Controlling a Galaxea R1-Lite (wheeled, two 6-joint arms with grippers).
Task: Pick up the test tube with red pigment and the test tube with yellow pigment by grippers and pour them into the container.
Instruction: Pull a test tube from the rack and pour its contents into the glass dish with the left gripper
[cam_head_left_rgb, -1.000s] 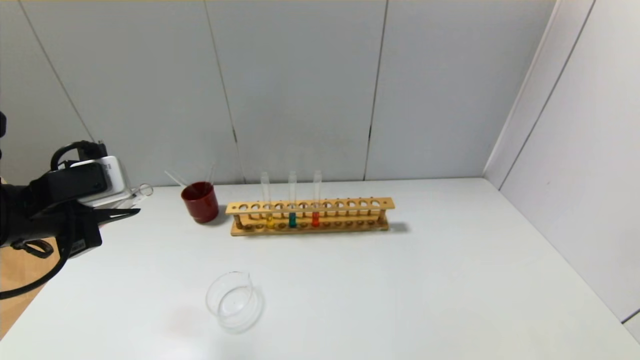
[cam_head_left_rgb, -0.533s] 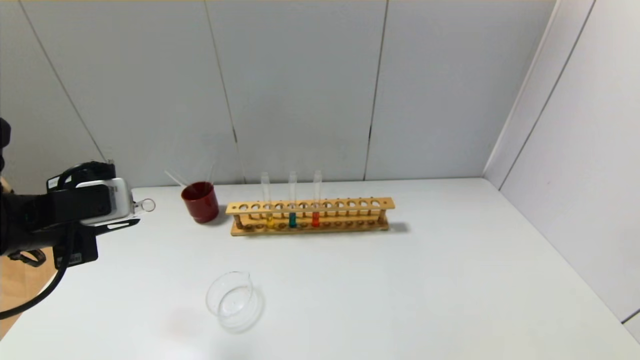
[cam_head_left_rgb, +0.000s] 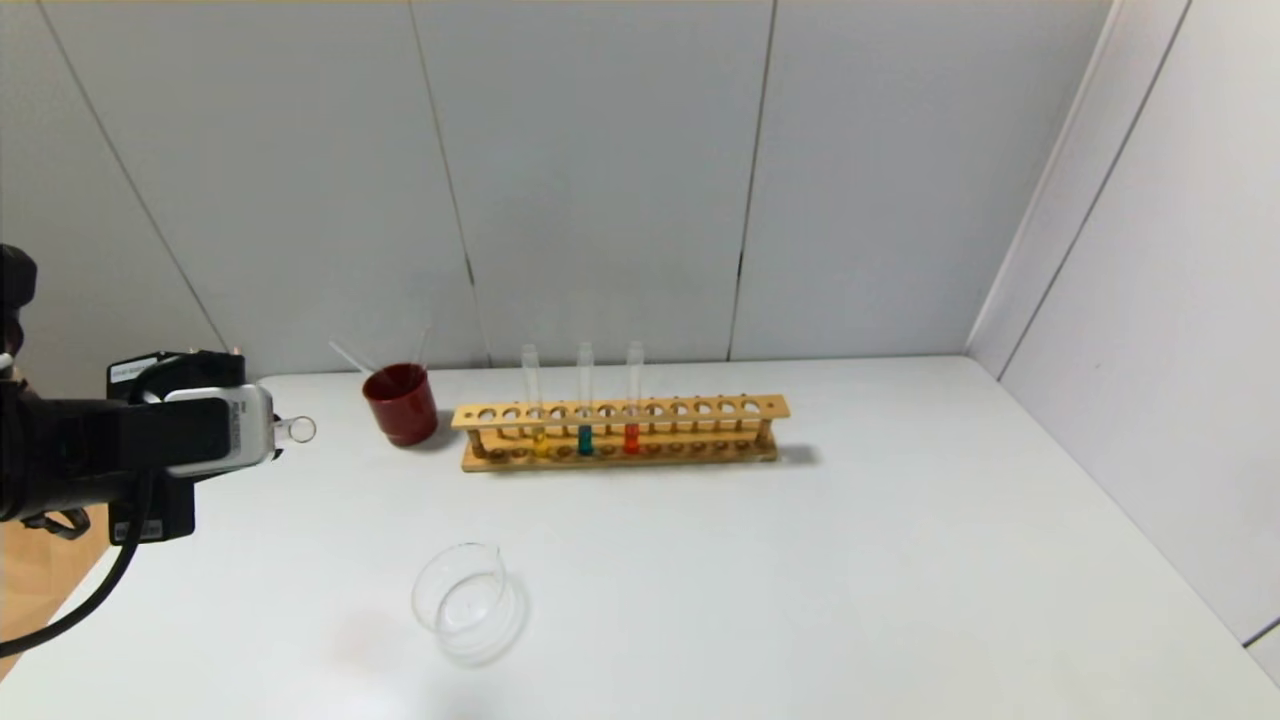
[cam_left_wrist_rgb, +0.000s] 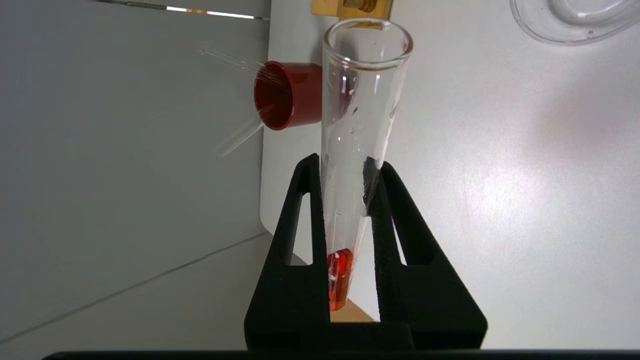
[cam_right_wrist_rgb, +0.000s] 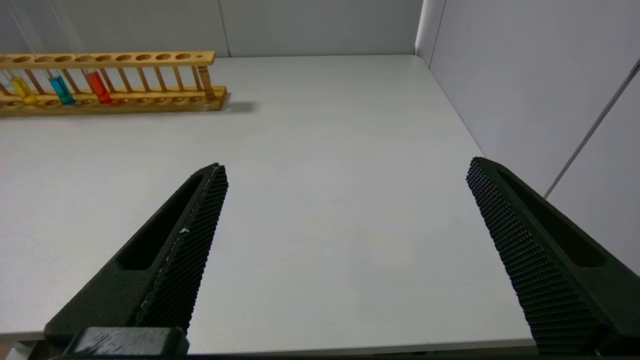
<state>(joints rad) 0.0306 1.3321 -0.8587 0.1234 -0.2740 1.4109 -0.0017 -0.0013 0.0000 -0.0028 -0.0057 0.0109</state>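
White tabletop (cam_head_left_rgb: 850, 560) carries everything. On it, from largest down: a wooden rack (cam_head_left_rgb: 640, 458) near the back wall, a dark red cup (cam_head_left_rgb: 400, 405) just beside the rack's left end, and the container (cam_head_left_rgb: 430, 590) standing nearer the robot, well apart from both.

The left gripper (cam_left_wrist_rgb: 345, 167) hangs over the tabletop's left edge, its fingers (cam_left_wrist_rgb: 305, 210) closed on the test tube with red pigment (cam_left_wrist_rgb: 357, 110). That tube is tilted, open mouth raised and toward the cup, its red liquid pooled at the closed end down between the fingers. The right gripper (cam_right_wrist_rgb: 345, 170) is parked over the near right part of the tabletop, fingers spread wide, holding nothing.

In the rack stand the test tube with yellow pigment (cam_head_left_rgb: 538, 440), a teal one (cam_head_left_rgb: 585, 438) and another red-filled tube (cam_head_left_rgb: 631, 436).

My worry is spillage — the held tube is tilted, mouth up, while the container is nowhere under its mouth, so much further tilt on the way could run liquid onto the tabletop. Smooth, thin glass may also slide or swivel in the grip, and the container's low rim leaves little margin for a badly aimed pour.
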